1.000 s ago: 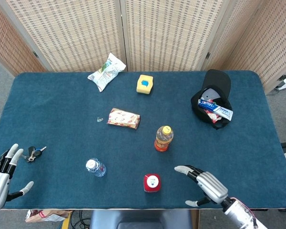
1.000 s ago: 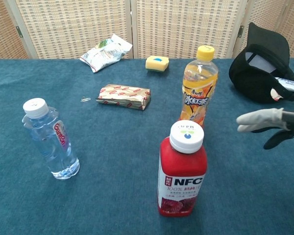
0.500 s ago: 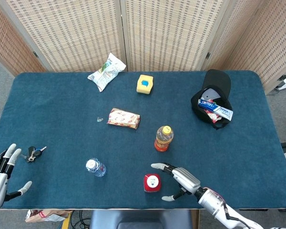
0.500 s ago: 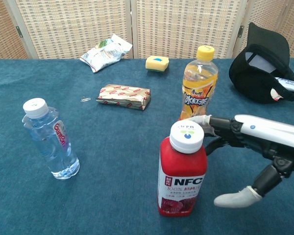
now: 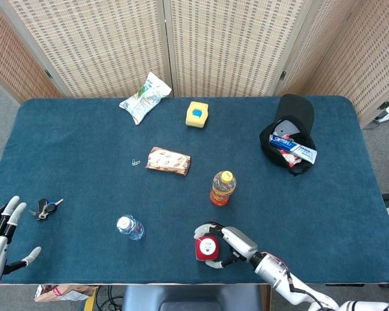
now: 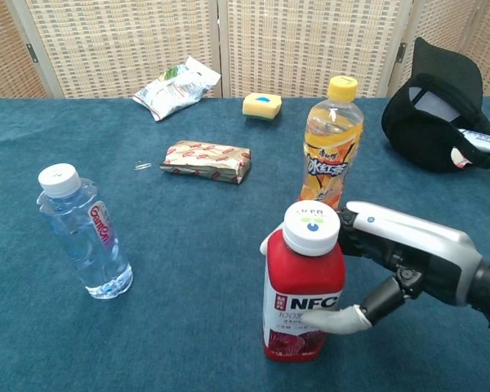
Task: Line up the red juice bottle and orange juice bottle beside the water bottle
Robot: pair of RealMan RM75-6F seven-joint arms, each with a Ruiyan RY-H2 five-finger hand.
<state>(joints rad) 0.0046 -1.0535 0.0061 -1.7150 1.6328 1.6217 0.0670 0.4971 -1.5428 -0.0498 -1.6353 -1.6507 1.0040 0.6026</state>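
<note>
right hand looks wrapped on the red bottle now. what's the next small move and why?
Probably firm up the grip, then lift slightly and carry the red juice bottle left toward the water bottle. The right hand has fingers behind its neck and the thumb across its label, and the bottle stands upright on the table, well apart from the water bottle, with bare cloth between them.

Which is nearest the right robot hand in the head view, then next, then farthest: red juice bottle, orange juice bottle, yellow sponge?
1. Red juice bottle: inside the right robot hand, near edge.
2. Orange juice bottle: just behind it.
3. Yellow sponge: far side.
</note>
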